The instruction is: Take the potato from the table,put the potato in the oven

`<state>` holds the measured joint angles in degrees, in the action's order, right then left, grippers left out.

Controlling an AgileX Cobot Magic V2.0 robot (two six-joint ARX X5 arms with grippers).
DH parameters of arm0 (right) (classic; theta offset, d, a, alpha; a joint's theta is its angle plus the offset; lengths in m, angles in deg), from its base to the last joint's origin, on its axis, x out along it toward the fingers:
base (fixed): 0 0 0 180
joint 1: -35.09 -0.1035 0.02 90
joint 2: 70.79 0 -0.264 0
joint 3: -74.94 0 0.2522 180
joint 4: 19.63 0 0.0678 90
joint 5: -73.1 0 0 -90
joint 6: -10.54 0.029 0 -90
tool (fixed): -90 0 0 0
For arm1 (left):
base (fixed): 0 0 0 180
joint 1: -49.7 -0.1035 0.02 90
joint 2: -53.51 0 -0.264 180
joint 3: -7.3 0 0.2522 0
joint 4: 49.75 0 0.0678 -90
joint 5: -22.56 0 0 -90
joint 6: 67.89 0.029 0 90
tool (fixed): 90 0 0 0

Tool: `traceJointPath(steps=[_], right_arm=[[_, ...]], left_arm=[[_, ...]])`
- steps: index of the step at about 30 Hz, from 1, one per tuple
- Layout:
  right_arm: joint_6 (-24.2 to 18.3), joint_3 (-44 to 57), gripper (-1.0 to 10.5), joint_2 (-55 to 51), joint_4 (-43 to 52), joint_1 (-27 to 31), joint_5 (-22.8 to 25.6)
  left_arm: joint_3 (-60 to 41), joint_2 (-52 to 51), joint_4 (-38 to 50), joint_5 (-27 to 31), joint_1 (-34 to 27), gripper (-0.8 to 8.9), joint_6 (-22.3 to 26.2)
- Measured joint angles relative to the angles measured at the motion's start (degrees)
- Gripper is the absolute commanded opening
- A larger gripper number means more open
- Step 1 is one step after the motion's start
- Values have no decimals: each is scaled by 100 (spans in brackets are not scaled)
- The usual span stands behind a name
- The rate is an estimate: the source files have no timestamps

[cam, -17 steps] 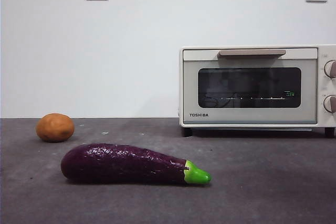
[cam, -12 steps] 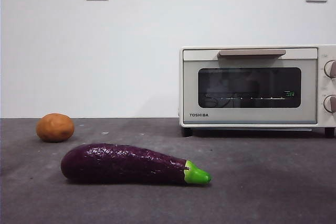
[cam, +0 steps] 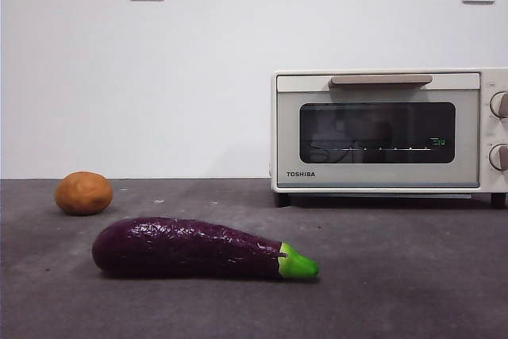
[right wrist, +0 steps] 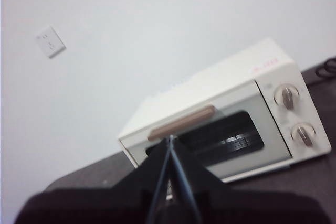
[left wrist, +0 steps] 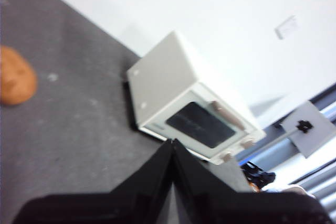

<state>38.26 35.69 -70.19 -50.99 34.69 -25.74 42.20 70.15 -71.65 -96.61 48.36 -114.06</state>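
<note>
Both our left gripper and right gripper are closed and empty. We should first open the oven door by its handle, then take the potato, not the eggplant.

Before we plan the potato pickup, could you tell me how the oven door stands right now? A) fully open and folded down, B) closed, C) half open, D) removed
B: the oven shows its door flush with the front, the tan handle up at the top, and the potato lies on the table.

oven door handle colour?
Tan, on the oven handle; clearest in front view.
</note>
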Motion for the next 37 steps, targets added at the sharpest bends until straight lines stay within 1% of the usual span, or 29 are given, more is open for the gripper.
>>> traceJointPath(steps=[6,11,14,19,23,28,33,37], right_arm=[[-157,-461,0,11,-315,0,0],[-186,-920,0,177,-608,0,0],[-197,-1237,0,415,-997,0,0],[-205,-1843,1,1012,-1827,0,0],[-205,-2411,1,1652,-2549,0,0],[-205,-2946,1,2365,-2820,0,44],[-203,-3355,1,2992,-3493,0,35],[-205,-3563,1,3438,-3952,0,26]], left_arm=[[662,568,11,-463,0,-4,-39],[1202,1335,9,-1071,0,-4,-31],[1530,1862,9,-1390,2,-4,74],[2076,2761,7,-1537,188,-4,343],[2575,3510,2,-1539,538,-4,553],[3224,4369,9,-1539,1078,-4,798],[3877,5224,-4,-1541,1690,-4,1091],[4476,5884,-7,-1541,2103,-4,1222]])
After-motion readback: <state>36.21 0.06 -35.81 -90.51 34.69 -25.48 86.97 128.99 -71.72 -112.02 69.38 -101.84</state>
